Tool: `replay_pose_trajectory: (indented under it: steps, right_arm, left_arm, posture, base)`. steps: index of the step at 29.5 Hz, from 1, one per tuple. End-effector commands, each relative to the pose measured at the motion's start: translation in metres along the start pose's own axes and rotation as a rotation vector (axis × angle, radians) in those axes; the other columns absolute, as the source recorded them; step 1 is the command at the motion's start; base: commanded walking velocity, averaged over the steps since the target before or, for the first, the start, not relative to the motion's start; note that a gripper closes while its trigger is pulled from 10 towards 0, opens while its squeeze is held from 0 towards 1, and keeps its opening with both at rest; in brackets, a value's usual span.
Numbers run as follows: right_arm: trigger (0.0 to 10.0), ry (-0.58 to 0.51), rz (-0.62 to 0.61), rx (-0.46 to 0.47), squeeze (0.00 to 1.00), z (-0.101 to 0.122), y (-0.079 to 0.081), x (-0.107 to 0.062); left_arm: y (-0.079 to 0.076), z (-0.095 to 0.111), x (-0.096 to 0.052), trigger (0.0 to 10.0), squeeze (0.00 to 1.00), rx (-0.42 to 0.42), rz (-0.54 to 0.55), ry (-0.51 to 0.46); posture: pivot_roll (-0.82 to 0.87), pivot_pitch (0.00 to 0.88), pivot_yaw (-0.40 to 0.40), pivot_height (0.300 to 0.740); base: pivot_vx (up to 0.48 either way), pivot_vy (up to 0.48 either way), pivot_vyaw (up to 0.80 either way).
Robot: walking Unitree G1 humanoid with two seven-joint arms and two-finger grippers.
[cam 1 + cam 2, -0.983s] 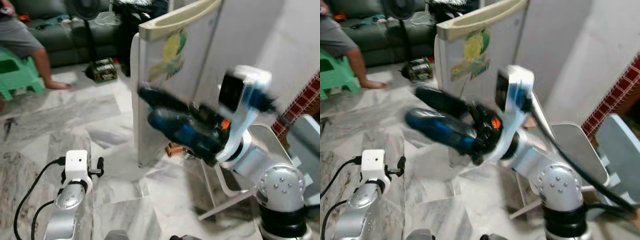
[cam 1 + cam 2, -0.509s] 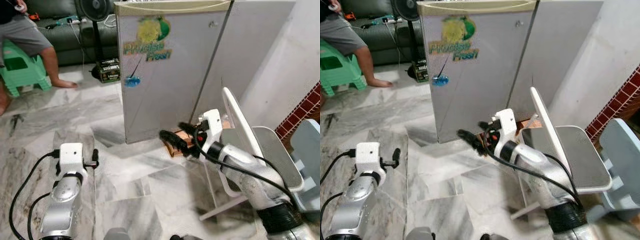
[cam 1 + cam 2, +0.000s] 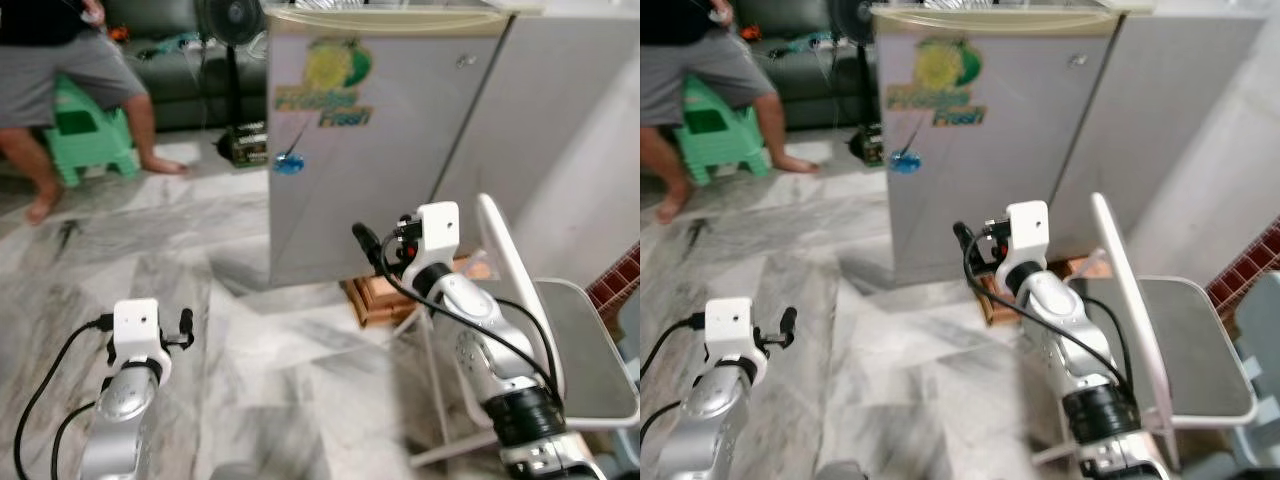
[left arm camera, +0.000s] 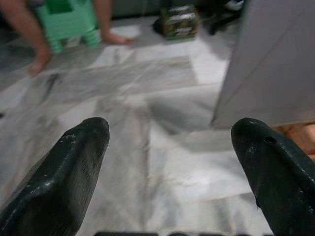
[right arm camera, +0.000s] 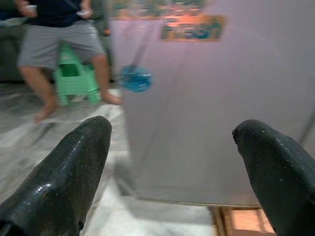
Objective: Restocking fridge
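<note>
The grey, closed-door fridge [image 3: 370, 150] with a yellow-green sticker stands ahead on the marble floor [image 3: 200, 260], the right gripper [image 5: 172, 162] spread wide and raised just before it. Beside it stand a white folding chair [image 3: 560, 350] and a wooden crate [image 3: 385, 295]; a person [image 3: 70, 80] sits on a green stool [image 3: 90, 125] well to the left. The left gripper [image 4: 172, 162] hangs low, fingers apart.

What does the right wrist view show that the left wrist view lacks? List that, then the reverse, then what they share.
Right wrist view: the fridge front, with its blue magnet and "Fresh" sticker, and the person's grey shorts.

Left wrist view: a green-and-dark pack on the marble floor behind the fridge's lower corner.

Both: the fridge, the green stool, the person's bare legs, marble floor, and an open, empty gripper, right gripper and left gripper.
</note>
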State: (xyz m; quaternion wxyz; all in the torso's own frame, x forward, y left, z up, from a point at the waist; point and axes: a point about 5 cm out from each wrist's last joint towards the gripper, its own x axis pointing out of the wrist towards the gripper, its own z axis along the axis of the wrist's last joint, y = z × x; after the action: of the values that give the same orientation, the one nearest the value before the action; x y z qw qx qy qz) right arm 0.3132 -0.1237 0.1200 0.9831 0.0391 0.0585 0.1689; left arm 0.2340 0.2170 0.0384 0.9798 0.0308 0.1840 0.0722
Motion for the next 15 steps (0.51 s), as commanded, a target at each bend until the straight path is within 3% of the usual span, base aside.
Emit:
replay_pose_trajectory:
  steps: [1,5,15]
  right_arm:
    - [10.0,-0.022,-0.035,-0.014,0.00,0.005,-0.007,0.002]
    - [10.0,-0.051,-0.063,-0.029,0.00,0.007,-0.005,0.004]
    - [10.0,-0.054,0.008,-0.012,0.00,0.005,0.007,0.008]
  left_arm:
    - [-0.005,0.004,0.001,10.0,0.00,-0.006,-0.028,-0.018]
    - [-0.006,0.004,0.000,10.0,0.00,-0.011,-0.039,-0.023]
    - [-0.008,0.002,0.000,10.0,0.00,-0.012,-0.040,-0.020]
  posture:
    - [0.12,0.000,-0.026,0.740]
    - [0.12,0.000,-0.028,0.740]
    - [0.12,0.000,-0.030,0.740]
  base:
    - [0.420,0.000,0.00]
    - [0.417,0.000,0.30]
    - [0.420,0.000,0.00]
